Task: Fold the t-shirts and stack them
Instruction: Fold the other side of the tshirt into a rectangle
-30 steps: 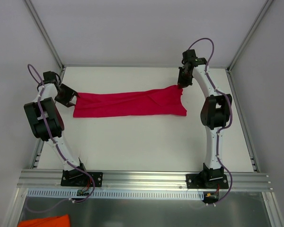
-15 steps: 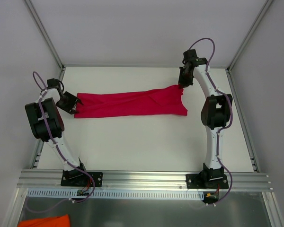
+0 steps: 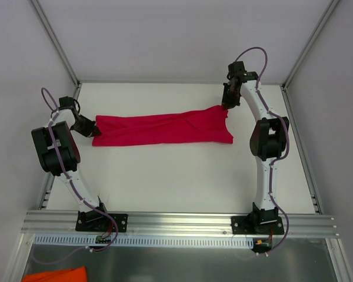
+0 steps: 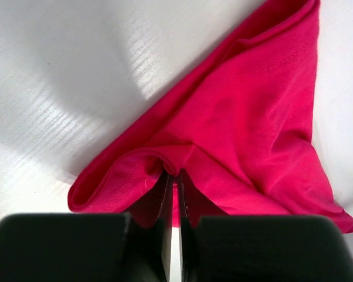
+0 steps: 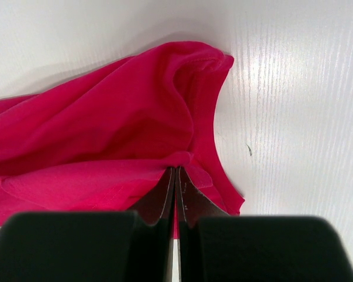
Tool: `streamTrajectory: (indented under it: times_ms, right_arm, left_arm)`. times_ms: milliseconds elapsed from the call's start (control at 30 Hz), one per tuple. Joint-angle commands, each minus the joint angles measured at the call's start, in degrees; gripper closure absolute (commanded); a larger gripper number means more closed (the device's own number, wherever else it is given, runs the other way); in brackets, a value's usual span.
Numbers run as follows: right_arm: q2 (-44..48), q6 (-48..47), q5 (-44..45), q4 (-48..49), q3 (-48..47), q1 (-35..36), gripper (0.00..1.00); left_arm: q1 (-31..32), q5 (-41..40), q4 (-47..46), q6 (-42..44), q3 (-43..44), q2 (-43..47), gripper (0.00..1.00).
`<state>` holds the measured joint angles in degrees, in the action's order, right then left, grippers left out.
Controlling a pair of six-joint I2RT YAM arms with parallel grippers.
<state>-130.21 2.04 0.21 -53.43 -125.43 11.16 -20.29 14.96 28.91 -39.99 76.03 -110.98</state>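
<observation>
Shirt taut on table — left gripper, right gripper pinch its ends.
Orange cloth lower left — beyond the rail.

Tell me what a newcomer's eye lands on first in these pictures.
The crimson t-shirt stands out first, a long folded band lying across the far half of the white table. The left end effector is shut on its left end and the right end effector on its far right corner. An orange cloth shows at the near left, off the table.
</observation>
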Motion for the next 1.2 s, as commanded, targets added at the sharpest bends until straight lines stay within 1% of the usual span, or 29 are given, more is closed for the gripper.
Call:
streamTrajectory:
  times_ms: [0, 67, 100, 400, 633, 667, 700, 733, 767, 800, 833, 867, 900, 967, 1000, 1067, 1100, 1167]
  right_arm:
    - [0.7, -0.7, 0.4, 0.1, -1.1, -0.6, 0.99]
    - [0.7, -0.7, 0.4, 0.0, -1.1, -0.6, 0.99]
    - [0.7, -0.7, -1.5, 0.1, -1.1, -0.6, 0.99]
    - [0.4, -0.8, -1.9, 0.0, -0.7, -0.5, 0.99]
    - [0.5, -1.2, -2.0, 0.0, -0.6, -0.5, 0.99]
    - [0.6, -1.2, -1.9, -0.1, -0.6, -0.5, 0.99]
    - [0.7, -1.3, -1.8, -0.2, -0.5, -0.5, 0.99]
    - [0.7, -1.4, -1.7, -0.3, -0.3, -0.5, 0.99]
    - [0.8, -1.4, -1.8, -0.3, -0.2, -0.5, 0.99]
    - [0.9, -1.3, -1.8, -0.2, 0.1, -0.5, 0.99]
    - [0.9, -1.3, -1.9, -0.1, 0.3, -0.5, 0.99]
    - [1.0, -1.3, -2.1, -0.1, 0.4, -0.5, 0.99]
    - [1.0, -1.3, -2.1, 0.1, 0.4, -0.5, 0.99]
    - [1.2, -1.3, -2.1, 0.0, 0.4, -0.5, 0.99]
    - [1.3, -1.3, -2.1, 0.1, 0.4, -0.4, 0.99]
    - [1.4, -1.3, -2.2, 0.2, 0.4, -0.5, 0.99]
    - [1.4, -1.3, -2.2, 0.1, 0.4, -0.4, 0.99]
    - [1.5, -1.3, -2.4, 0.1, 0.5, -0.4, 0.99]
  left_arm:
    - [0.6, 0.7, 0.6, 0.1, 2.4, 2.0, 1.00]
    - [0.5, 0.2, 0.8, 0.2, 2.7, 1.9, 1.00]
    - [0.7, 0.0, 1.0, 0.2, 2.9, 1.8, 1.00]
    - [0.7, -2.9, 1.4, -0.9, 6.1, 1.3, 1.00]
    - [0.7, -2.1, 1.9, -2.1, 9.1, -1.5, 1.00]
    - [0.7, -2.2, 1.9, -2.0, 9.2, -2.0, 0.98]
    - [0.7, -2.3, 2.1, -1.9, 9.3, -2.1, 0.93]
    - [0.6, -2.7, 2.2, -1.7, 9.3, -2.5, 0.78]
    - [0.6, -3.0, 2.2, -1.6, 9.3, -2.6, 0.74]
    - [0.6, -3.3, 2.3, -1.4, 9.4, -2.8, 0.67]
    - [0.7, -3.4, 2.4, -1.3, 9.5, -2.8, 0.58]
    - [0.6, -3.8, 2.6, -1.3, 9.6, -3.2, 0.34]
    - [0.6, -3.9, 2.6, -1.3, 9.6, -3.1, 0.29]
    - [0.6, -3.6, 2.6, -1.4, 9.6, -3.0, 0.24]
    - [0.7, -3.0, 2.4, -1.5, 9.5, -2.8, 0.24]
    - [0.6, 0.7, 1.2, -2.1, 9.0, -1.8, 0.29]
    - [0.8, 1.4, 0.6, -2.5, 7.7, -1.0, 0.33]
    - [1.2, 1.4, -0.9, -3.4, 5.7, 1.3, 0.36]
